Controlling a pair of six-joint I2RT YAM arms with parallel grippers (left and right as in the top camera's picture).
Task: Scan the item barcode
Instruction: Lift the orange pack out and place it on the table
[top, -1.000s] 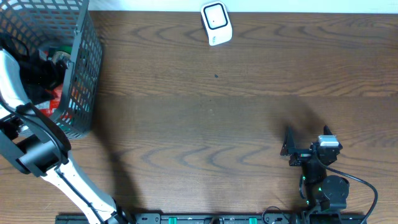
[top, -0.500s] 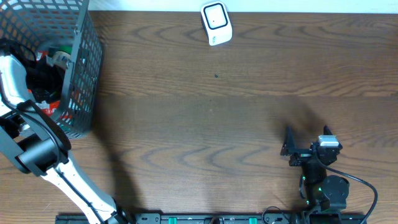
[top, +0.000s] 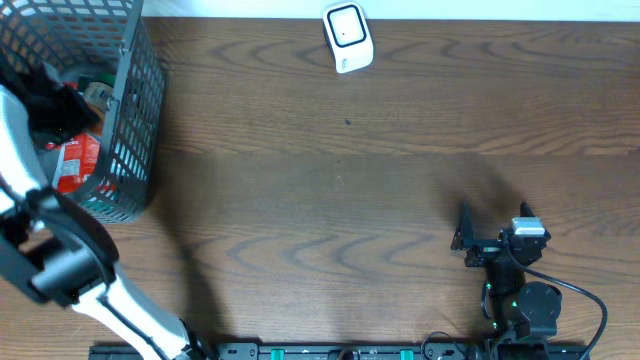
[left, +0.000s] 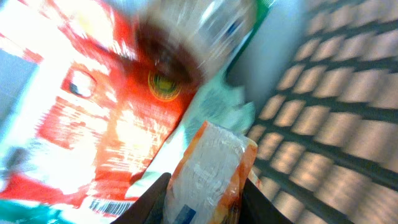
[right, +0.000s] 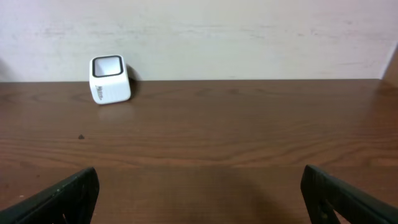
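My left gripper is down inside the grey mesh basket at the table's far left. In the left wrist view the left gripper is shut on a small packet with orange edges and a pale middle, pinched between both dark fingers. Beneath it lies a red snack bag with a barcode showing. The white scanner stands at the table's far edge; in the right wrist view the scanner sits ahead to the left. My right gripper rests open and empty at the front right.
The basket's mesh wall rises close on the right of the held packet. A dark-capped jar or bottle and a greenish wrapper lie among the basket's contents. Bare brown wood stretches between basket, scanner and right arm.
The left jaws have closed from wide open onto the orange-edged packet, and the left wrist has shifted toward the basket's far side. The right arm has not moved.
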